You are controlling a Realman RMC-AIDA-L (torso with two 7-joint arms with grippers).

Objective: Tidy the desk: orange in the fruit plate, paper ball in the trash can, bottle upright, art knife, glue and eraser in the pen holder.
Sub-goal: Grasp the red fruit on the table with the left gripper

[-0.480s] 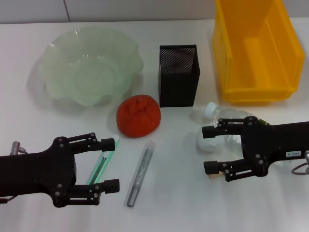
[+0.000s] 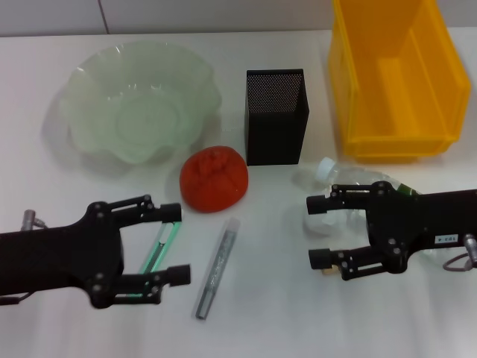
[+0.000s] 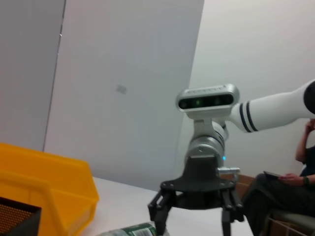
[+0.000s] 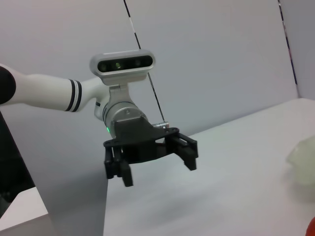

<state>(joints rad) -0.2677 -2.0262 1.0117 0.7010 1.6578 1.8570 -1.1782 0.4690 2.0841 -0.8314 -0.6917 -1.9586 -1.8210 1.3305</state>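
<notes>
In the head view the mint-green art knife (image 2: pixel 156 252) lies on the desk (image 2: pixel 268 321) between the fingers of my open left gripper (image 2: pixel 177 244). The grey glue (image 2: pixel 217 267) rests just to its right. In front of the fruit plate (image 2: pixel 83 83) sits the orange (image 2: pixel 214 179). My right gripper (image 2: pixel 314 231) is open, and the white paper ball (image 2: pixel 320 222) lies between its fingertips. The bottle (image 2: pixel 344 177) lies on its side, partly under that arm. A tan eraser (image 2: pixel 326 269) peeks out by the lower finger. The pen holder (image 2: pixel 276 125) and the trash can (image 2: pixel 399 82) stand behind.
The left wrist view looks across at the right gripper (image 3: pixel 194 211), the trash can (image 3: pixel 47 182), the pen holder (image 3: pixel 15 216) and a seated person (image 3: pixel 290 191) off the desk. Across the desk, the right wrist view shows the left gripper (image 4: pixel 147 160) and the plate's rim (image 4: pixel 302 160).
My left gripper has slid a little forward and right along the art knife. My right gripper has shifted slightly left around the paper ball. The objects have not moved.
</notes>
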